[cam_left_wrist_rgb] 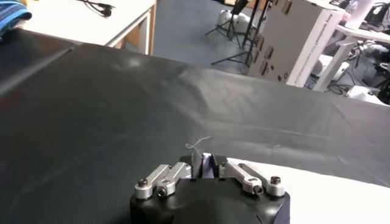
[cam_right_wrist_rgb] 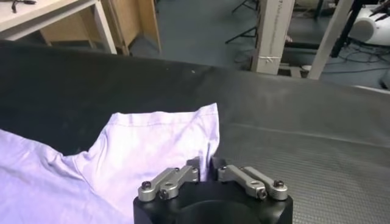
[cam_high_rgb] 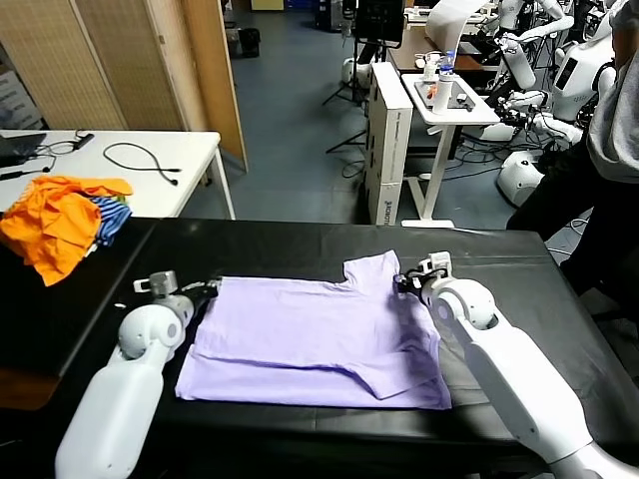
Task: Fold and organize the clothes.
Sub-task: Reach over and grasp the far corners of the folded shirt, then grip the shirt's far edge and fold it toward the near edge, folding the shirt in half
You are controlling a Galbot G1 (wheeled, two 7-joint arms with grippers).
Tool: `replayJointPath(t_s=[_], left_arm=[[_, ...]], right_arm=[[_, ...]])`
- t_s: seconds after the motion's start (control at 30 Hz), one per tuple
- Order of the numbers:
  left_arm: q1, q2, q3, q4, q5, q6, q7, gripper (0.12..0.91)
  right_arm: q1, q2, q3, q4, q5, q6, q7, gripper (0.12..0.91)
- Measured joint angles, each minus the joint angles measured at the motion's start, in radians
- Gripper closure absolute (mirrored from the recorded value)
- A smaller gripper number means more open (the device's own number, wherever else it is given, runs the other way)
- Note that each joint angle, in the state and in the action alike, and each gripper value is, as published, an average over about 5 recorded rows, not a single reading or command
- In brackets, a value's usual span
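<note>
Spread flat on the black table (cam_high_rgb: 300,244), a pale lavender T-shirt (cam_high_rgb: 310,339), partly folded, with one short sleeve (cam_high_rgb: 374,274) reaching toward the far right and a diagonal crease near its right front corner. At the shirt's far left corner, the left gripper (cam_high_rgb: 205,289), fingers closing on the thin edge of the cloth; in the left wrist view the same gripper (cam_left_wrist_rgb: 206,167) closing on a sliver of lavender fabric, a loose thread curling just above it. At the sleeve's right edge, the right gripper (cam_high_rgb: 407,281), likewise closing on the fabric; in the right wrist view (cam_right_wrist_rgb: 207,167) fingers nearly closed over the sleeve hem, lavender cloth fanning away from them across the dark tabletop. Both white arms lying low along the table, one on each side of the shirt. On the far left end of the table, well apart from the shirt, a heap of bright orange garments (cam_high_rgb: 55,230) with a blue-striped cloth (cam_high_rgb: 112,218) tucked against its right side. Beyond, a white desk (cam_high_rgb: 150,175) carrying a black cable (cam_high_rgb: 140,160). Farther back, a tall white cardboard box (cam_high_rgb: 391,150) with dark print on its side, too small to read. No legible brand or label on the shirt.
</note>
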Motion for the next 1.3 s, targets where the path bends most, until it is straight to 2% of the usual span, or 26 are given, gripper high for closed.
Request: replayJointPath(t_s=[0.17,0.47,0.67,1.03,1.3], left_arm=[[0.016,0.003,-0.004,-0.038,-0.019,0.005,0.000,0.834],[0.034,0.019,-0.026,-0.128,-0.052,0.007,-0.017,0.841],[0.057,0.044,-0.044,-0.182,-0.080,0.006,-0.035,0.843],[0.177,0.094,-0.101,-0.335,-0.086,0.003,-0.039,0.848],[0.262,0.097,-0.131,-0.430,-0.064,0.003,-0.039,0.847]], right_arm=[[-0.022,-0.013,0.021,0.039,0.006,0.000,-0.003,0.885],[-0.069,-0.036,0.065,0.115,0.028,0.040,-0.005,0.885],[-0.115,-0.061,0.104,0.191,0.040,0.011,0.016,0.885],[-0.255,-0.126,0.203,0.381,0.015,0.000,0.020,0.885],[-0.389,-0.150,0.264,0.504,0.001,0.000,0.035,0.885]])
